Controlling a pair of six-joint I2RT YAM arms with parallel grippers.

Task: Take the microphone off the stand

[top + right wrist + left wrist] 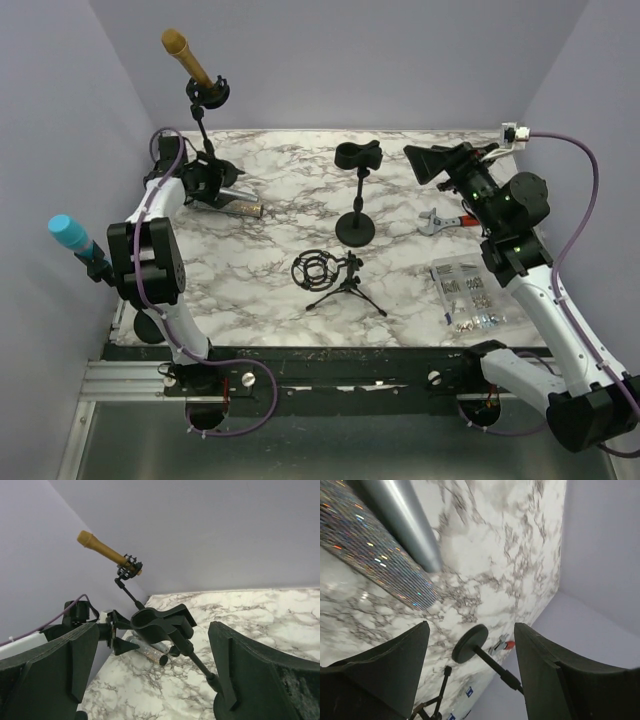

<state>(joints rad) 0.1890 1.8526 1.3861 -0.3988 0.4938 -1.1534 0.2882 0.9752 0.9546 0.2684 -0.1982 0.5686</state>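
Glittery silver microphone (245, 208) is lying on the marble table (400, 295), just beyond the left gripper (470, 627), whose fingers are standing apart around nothing. The right gripper (154, 627) is gaping wide near the round-base stand's (356, 228) empty clip (358, 155) (the left gripper's set-down seemingly finishing); next, the left arm needs lifting clear.

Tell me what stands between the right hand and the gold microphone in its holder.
The empty clip stand on its round base sits between the right hand and the gold microphone; the right wrist view shows it best.
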